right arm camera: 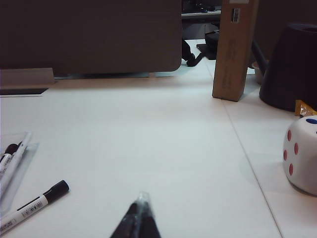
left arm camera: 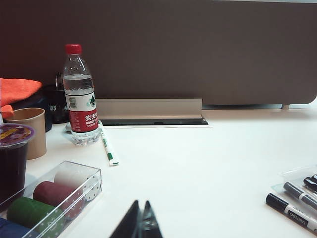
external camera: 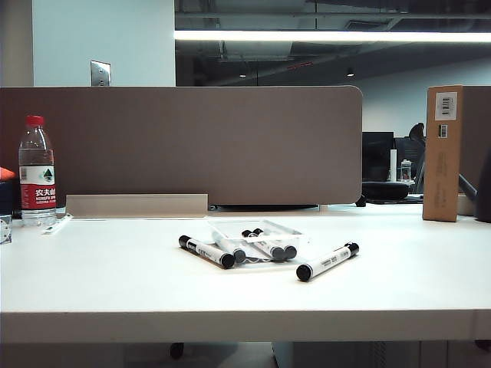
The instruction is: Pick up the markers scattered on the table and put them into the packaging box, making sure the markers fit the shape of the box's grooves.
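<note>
Markers (external camera: 207,251): five, near box (external camera: 285,228); both hands (left arm camera: 140,221) (right arm camera: 140,218) shut.

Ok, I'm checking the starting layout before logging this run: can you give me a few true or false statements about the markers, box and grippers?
1. A marker lies alone to the right of the packaging box. True.
2. The water bottle lies tipped over. False: it stands upright.
3. The right gripper holds a marker. False: it is shut on nothing.
4. The left gripper is shut, above bare table. True.
5. The brown carton stands on the right. True.
</note>
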